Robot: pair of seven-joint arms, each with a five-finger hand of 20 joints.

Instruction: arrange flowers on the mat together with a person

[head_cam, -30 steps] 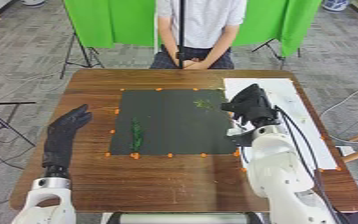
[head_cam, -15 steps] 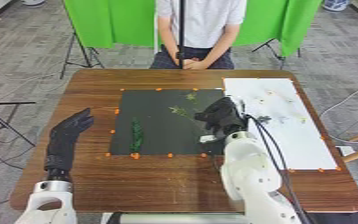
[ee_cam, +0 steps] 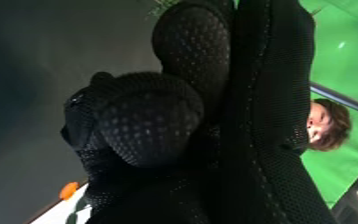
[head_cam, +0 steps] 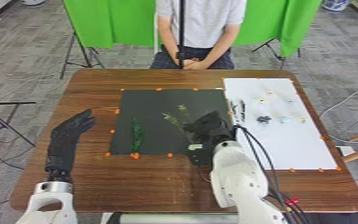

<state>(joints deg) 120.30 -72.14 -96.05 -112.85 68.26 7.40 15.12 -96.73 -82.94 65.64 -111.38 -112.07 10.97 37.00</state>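
Right hand, curled round a leafy sprig, over the mat; left hand, open, left of it; green stem on its left part; small flowers to its right.

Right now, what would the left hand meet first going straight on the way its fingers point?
Probably the left edge of the dark mat, near its far corner. The left hand may pass above it, its height being unclear.

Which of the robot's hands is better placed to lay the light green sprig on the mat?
The right, I'd judge: the right hand holds the light green sprig over the mat, while the left hand is past the mat's left edge.
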